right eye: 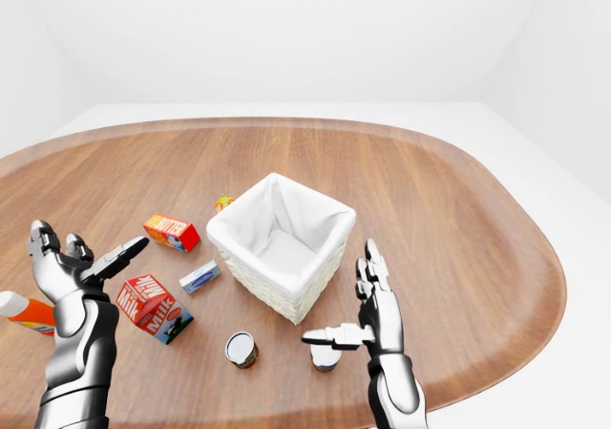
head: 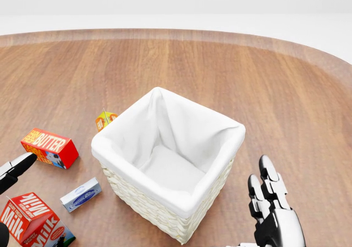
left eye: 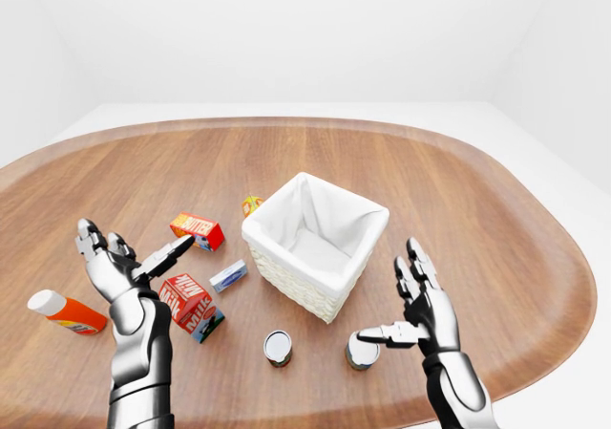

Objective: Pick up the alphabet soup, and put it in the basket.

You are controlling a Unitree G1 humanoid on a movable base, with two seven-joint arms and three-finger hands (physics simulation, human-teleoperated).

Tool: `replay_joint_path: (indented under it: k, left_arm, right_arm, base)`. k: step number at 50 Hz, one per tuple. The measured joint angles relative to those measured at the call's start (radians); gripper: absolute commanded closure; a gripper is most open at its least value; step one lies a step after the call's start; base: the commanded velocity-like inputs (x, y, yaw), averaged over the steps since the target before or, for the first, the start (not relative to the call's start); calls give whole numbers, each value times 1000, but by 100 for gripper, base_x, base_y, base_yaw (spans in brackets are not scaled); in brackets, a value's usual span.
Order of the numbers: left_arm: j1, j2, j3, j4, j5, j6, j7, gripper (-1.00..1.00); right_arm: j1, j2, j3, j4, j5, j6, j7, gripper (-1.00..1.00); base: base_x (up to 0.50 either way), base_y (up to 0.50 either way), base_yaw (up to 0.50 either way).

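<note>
Alphabet soup, judged to be the can (left eye: 362,353) standing just under the right hand's (left eye: 420,307) spread-open thumb; best to lower, close round its sides, then lift toward the basket (left eye: 315,233).
</note>
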Motion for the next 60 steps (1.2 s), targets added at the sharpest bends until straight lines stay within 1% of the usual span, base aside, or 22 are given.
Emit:
replay_joint_path:
  k: [20,27,38,47,60]
  left_arm:
    - [0,0,0,1,1,0,0,-100]
    - [-2,1,0,5,1,0,2,-100]
    - [-3,1,-2,11,5,0,3,-100]
    - [-2,0,-4,11,6,0,0,-100]
    - [-3,0,-4,12,8,0,3,-100]
  right_arm:
    - [12,-6,9,-6,8,-4,-4,-100]
    - [6,-6,8,23,4,-20,-2,-100]
    - [19,-10,4,25,-19,1,-5,-100]
    - [35,-12,-6,24,-35,11,4,-100]
    - [50,-16,-10,54,-92,3,22,-100]
  base:
    - [0,0,0]
    - [0,0,0]
    - [0,0,0]
    - [0,0,0]
    - [0,0,0]
